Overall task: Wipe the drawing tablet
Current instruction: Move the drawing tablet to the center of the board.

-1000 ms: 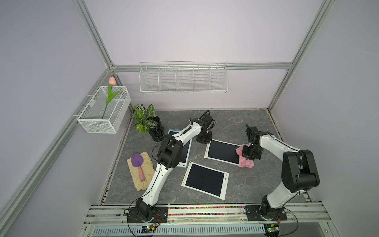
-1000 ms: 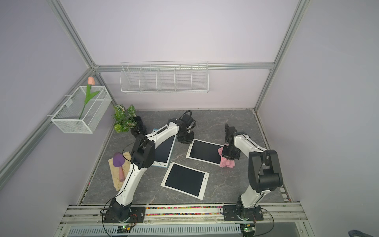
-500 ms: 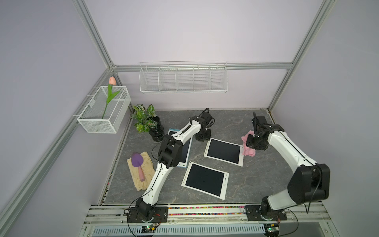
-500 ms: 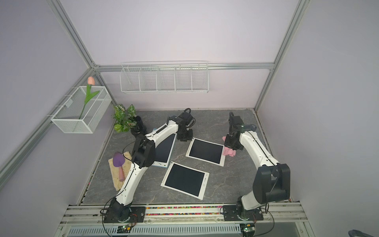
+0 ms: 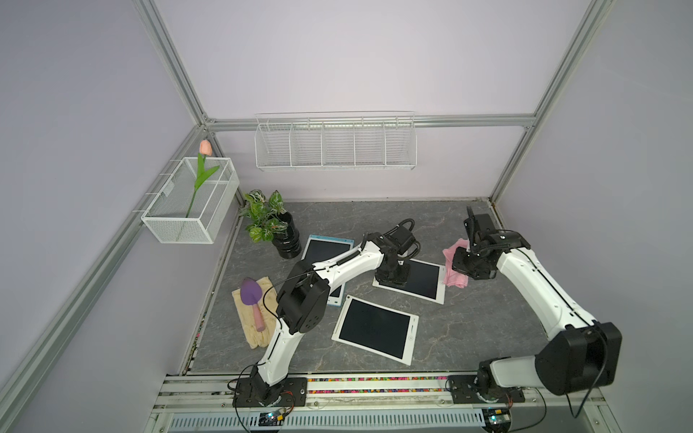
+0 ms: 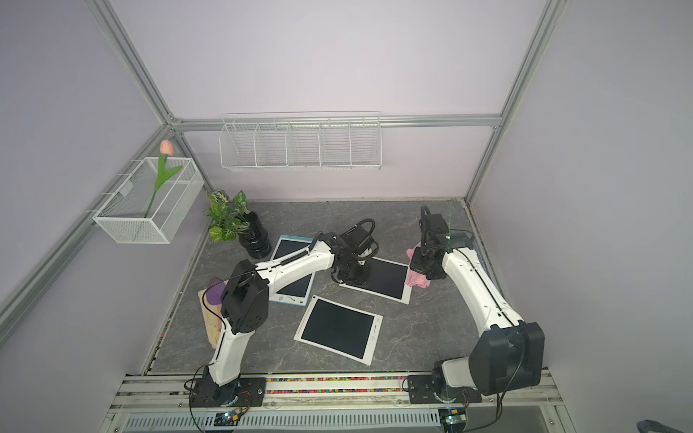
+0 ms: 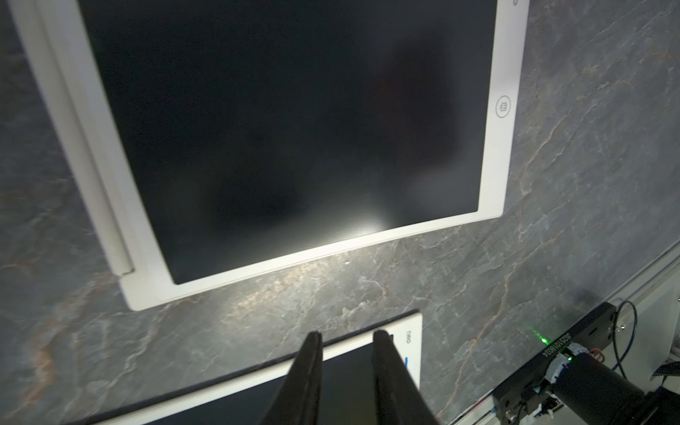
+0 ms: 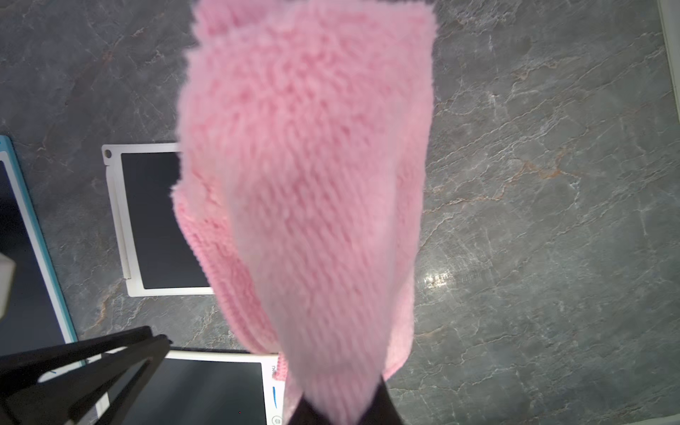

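My right end effector (image 5: 466,267) is clamped shut on a pink cloth (image 5: 454,270). In the right wrist view the fluffy cloth (image 8: 305,191) hangs from the closed jaws and blocks the middle of the frame. In both top views it hangs just beside the drawing tablet (image 5: 422,280), at the edge on my right arm's side and off the dark screen. I cannot tell if its lower end touches the grey marble counter (image 5: 487,326).

My left end effector (image 5: 391,276) points down at the opposite end of that same white-framed tablet. The left wrist view shows the jaws a little apart with nothing between them, and the end effector (image 7: 347,336) is over the tablet's frame near a corner (image 7: 409,353). I cannot tell if there is contact.

Tablet position: flat on the counter, mid-right, screen dark. The same layout shows in a top view (image 6: 388,279).

A second white tablet (image 5: 375,328) lies nearer the arm bases, apart from the first. A blue-framed tablet (image 5: 325,250) lies under my left arm, partly hidden.

A potted plant (image 5: 275,228) stands at the far left of the counter. A purple trowel (image 5: 250,294) rests on cream gloves (image 5: 258,330) at the left edge. A wire basket (image 5: 187,221) holding a tulip (image 5: 204,148) hangs on the left wall. A wire shelf (image 5: 333,144) is on the back wall.
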Tool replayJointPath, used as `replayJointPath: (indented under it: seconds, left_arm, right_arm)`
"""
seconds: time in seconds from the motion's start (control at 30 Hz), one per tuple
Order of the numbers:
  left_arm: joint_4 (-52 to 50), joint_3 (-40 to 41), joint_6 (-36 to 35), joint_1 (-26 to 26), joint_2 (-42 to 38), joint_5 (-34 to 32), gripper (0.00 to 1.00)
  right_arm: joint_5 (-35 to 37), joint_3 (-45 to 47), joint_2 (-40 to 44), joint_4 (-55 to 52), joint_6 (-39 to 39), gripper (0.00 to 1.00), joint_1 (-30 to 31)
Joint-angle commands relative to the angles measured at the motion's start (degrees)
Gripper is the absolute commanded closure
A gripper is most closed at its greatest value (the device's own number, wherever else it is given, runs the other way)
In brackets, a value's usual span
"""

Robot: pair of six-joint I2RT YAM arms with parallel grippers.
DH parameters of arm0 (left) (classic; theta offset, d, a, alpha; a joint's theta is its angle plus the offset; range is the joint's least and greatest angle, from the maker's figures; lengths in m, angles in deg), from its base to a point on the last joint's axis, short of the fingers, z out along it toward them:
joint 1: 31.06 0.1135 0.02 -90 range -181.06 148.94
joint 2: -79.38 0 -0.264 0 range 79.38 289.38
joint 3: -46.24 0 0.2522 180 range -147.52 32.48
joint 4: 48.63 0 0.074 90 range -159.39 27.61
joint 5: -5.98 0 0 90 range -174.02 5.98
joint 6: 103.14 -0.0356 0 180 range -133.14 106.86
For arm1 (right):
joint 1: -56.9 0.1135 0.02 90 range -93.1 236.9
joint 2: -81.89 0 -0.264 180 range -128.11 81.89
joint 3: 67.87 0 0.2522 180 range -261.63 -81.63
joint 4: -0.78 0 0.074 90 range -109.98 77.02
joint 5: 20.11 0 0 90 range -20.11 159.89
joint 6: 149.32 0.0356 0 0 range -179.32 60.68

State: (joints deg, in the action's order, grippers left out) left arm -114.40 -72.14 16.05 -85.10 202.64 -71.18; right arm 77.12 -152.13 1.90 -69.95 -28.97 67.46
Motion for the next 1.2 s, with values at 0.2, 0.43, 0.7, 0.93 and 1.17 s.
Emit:
replayJointPath:
  seconds: [0.2, 0.43, 0.7, 0.93, 1.17]
  left_arm:
    - [4.7, -1.8, 12.5, -3.7, 7.1, -2.4, 0.74]
    - [5.2, -3.4, 14.8, -4.3, 9.8, -2.8, 0.74]
    - [0.8, -11.0, 13.8, -3.2, 14.8, -5.3, 0.74]
    - [-2.4, -18.5, 11.1, -0.3, 19.0, -5.0, 0.73]
    - [-4.5, -20.4, 10.5, -0.2, 16.4, -5.8, 0.69]
  right_arm:
    - [-5.9, 3.4, -1.2, 4.2, 1.2, 0.93, -0.7]
    - [-6.8, 3.5, -1.6, 4.6, 1.3, 0.93, -0.8]
    - [-6.1, 3.4, -0.2, 3.4, 0.5, 0.93, -1.0]
    - [-5.5, 4.0, -0.5, 3.4, 0.1, 0.93, -1.5]
    - [-5.7, 2.7, -2.5, 4.0, 0.1, 0.93, -1.5]
